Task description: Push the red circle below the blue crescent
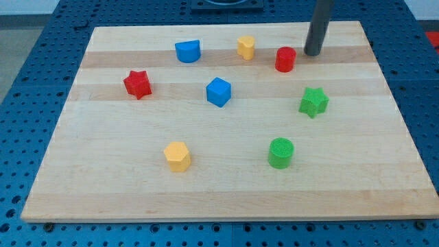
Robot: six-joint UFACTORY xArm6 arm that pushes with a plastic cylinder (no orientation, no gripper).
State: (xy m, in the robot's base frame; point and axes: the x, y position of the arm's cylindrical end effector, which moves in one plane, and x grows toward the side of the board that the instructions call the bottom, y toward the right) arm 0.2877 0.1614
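1. Eight blocks spread over a wooden board (226,199); blue perforated table (27,68) around it.
2. Top right: dark rod coming down from the frame's upper edge, tip (313,53) on the board, just right of the red circle (285,60) and slightly higher; touching or narrowly apart, cannot tell.
3. No jaws on the rod, so nothing to open or close; nothing held.
4. Red circle in the upper right, just right of and a little below the yellow block (246,47), shape hard to make out.
5. Blue crescent (188,51) in the upper middle, well left of the red circle, with the yellow block between them.
6. Blue cube (218,92) near centre, below and right of the crescent.
7. Red star (137,84) at left.
8. Green star (313,102) at right, below the red circle.
9. Green cylinder (280,152) lower right of centre.
10. Yellow hexagon (178,156) lower left of centre.
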